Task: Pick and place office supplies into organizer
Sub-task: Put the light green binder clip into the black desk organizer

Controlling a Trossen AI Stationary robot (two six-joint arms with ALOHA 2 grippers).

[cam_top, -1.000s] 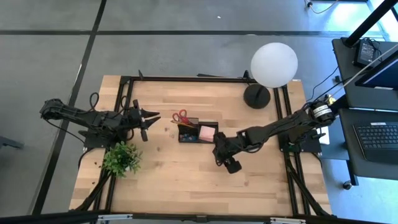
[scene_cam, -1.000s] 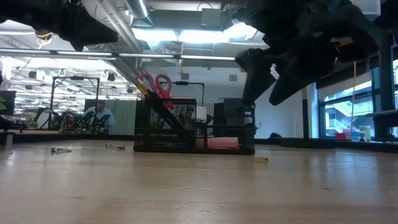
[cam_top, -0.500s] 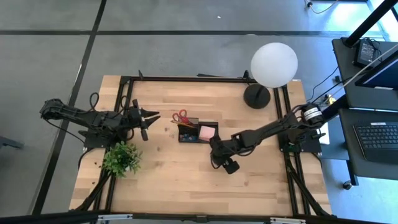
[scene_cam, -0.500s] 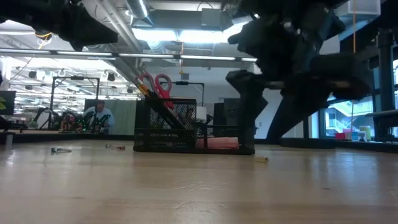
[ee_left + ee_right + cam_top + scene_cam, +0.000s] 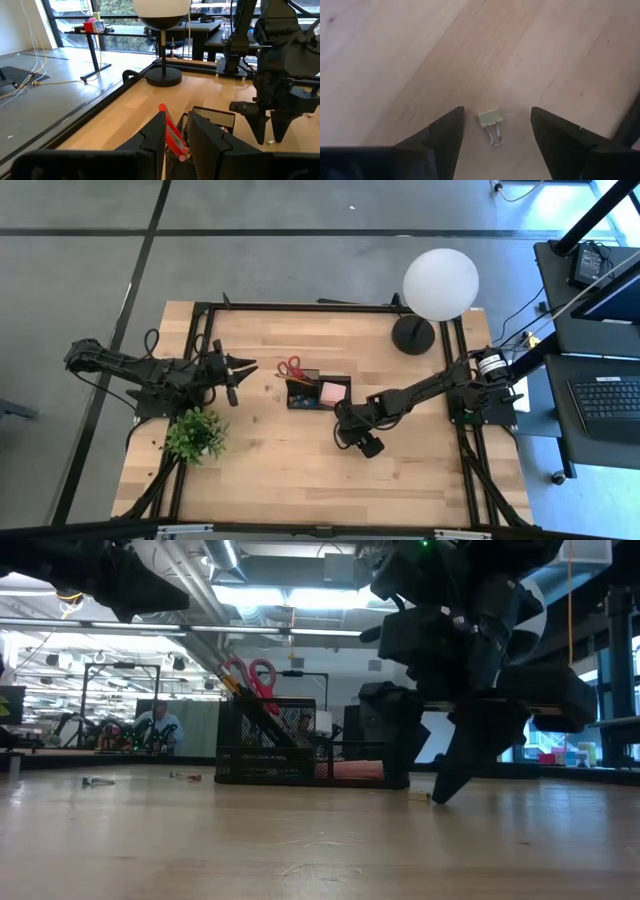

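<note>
Wood planks make up my counter (image 5: 300, 470), pale and smooth, with a grey floor all around it. Near the middle stands the small black mesh organizer (image 5: 318, 394) with a few boxes inside. Red-handled scissors (image 5: 250, 676) poke up out of one end of it, tilted, with some thin pencils beside them. A flat pink sticky-note pad (image 5: 333, 392) lies in the other end.

My right claw (image 5: 496, 131) is down low just in front of the organizer, on the side with the pink pad. Its two dark fingers (image 5: 559, 136) are spread wide and hold nothing. Between them, on the bare wood, lies a tiny pale yellow binder clip with wire loops (image 5: 491, 122). The fingers are on each side of it and do not touch it.

My left claw (image 5: 234, 376) waits up in the air near the left edge of the counter, pointing at the organizer. Its fingers are only a little apart and hold nothing.

A small green potted plant (image 5: 196, 434) sits just beside my left arm. At the far right corner stands a lamp with a round black base and a white globe (image 5: 440, 283).
</note>
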